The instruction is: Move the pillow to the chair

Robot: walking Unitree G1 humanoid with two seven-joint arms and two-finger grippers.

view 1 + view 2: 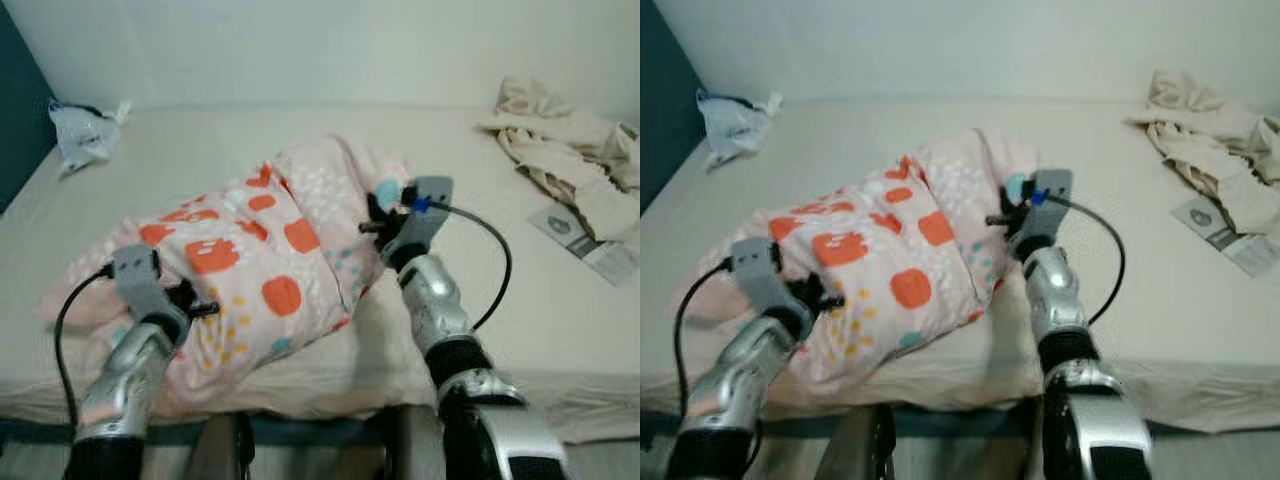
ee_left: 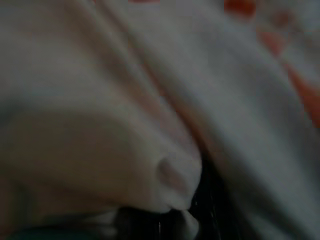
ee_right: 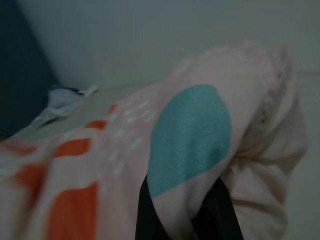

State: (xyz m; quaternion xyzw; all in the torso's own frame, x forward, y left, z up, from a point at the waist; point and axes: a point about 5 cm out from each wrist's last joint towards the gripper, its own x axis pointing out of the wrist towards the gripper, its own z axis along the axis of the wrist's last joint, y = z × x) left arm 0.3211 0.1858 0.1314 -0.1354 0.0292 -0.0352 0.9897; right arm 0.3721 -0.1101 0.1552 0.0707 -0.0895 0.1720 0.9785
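The bed (image 1: 300, 150), covered in a cream sheet, took up most of the scene, and the pillow (image 1: 250, 270) lay on its near half, close to the near edge. It was a large pink pillow printed with orange, teal and yellow blotches, slumped and creased along its length. It looked light, soft and limp, likely to sag in the middle if lifted by one end. The cotton-like cover seemed to offer good grip and nothing about it looked fragile. Holding it at both ends, bunching cover and filling together, seemed the sound way to carry it.

That is how the two hands stood. The left hand (image 1: 200, 305) was pressed into the near left end of the pillow, and its wrist view showed pale cloth folded against the black fingers (image 2: 200, 210), so it appeared closed on a pinch of fabric. The right hand (image 1: 378, 222) met the far right end, where its wrist view showed the two fingers (image 3: 147, 215) either side of a fold with a teal patch, closed on the cover.

A heap of beige clothing (image 1: 570, 150) lay at the far right of the bed, with a printed leaflet (image 1: 590, 240) just near it. A crumpled plastic bag (image 1: 85, 135) sat at the far left; I could not tell what it held.
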